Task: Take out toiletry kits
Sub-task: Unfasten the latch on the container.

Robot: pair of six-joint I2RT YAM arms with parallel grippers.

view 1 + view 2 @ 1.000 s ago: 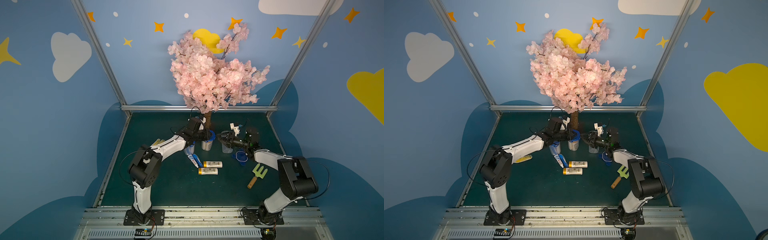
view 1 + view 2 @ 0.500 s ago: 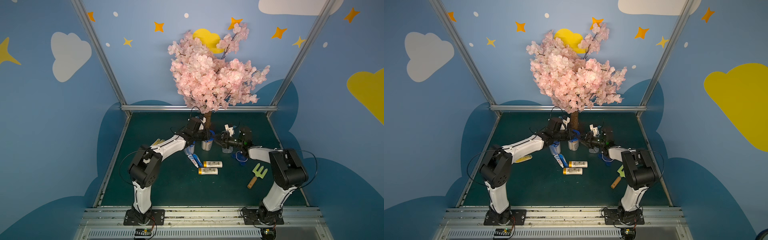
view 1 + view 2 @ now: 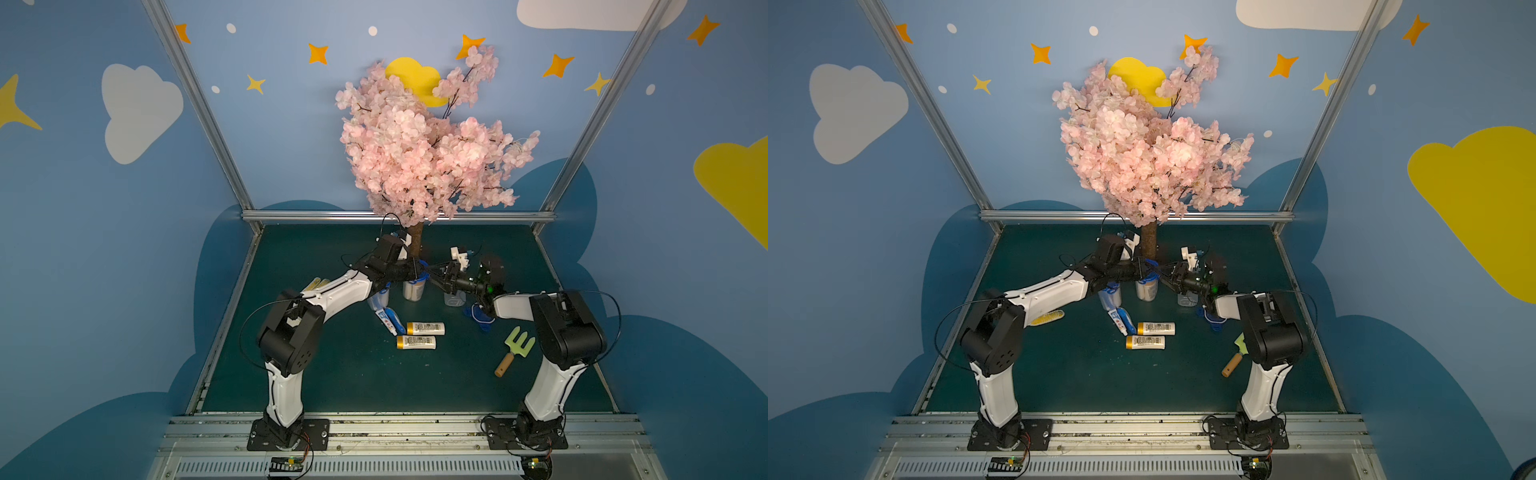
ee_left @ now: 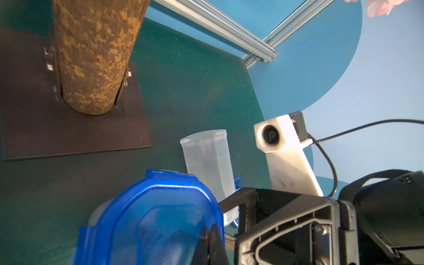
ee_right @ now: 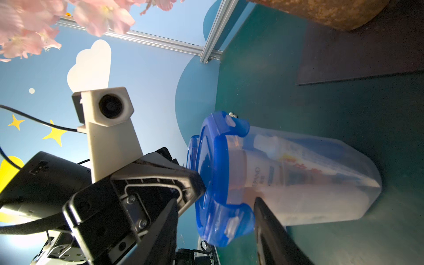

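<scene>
A clear jar (image 5: 298, 179) with a blue clip lid (image 5: 213, 174) stands by the tree trunk, with a white bottle and a toothpaste tube inside. My left gripper (image 4: 211, 243) is shut, its tips resting on top of that lid (image 4: 156, 218). My right gripper (image 5: 215, 231) is open, its jaws on either side of a lid clip (image 5: 229, 224). In both top views the two grippers meet over this jar (image 3: 413, 286) (image 3: 1146, 289). Two white bottles (image 3: 426, 328) (image 3: 415, 342), a toothpaste tube (image 3: 384, 322) and a blue wrapped piece (image 3: 395, 318) lie on the mat.
An empty open jar (image 3: 455, 297) (image 4: 208, 165) stands to the right, and another jar (image 3: 378, 299) sits under my left arm. A loose blue lid (image 3: 482, 318), a green garden fork (image 3: 515, 349) and a yellow object (image 3: 316, 284) lie around. The trunk (image 4: 91, 57) rises just behind.
My right gripper has swung left, from beside the empty jar to the lidded jar, and its jaws now straddle a lid clip. The left arm has stayed in place.
</scene>
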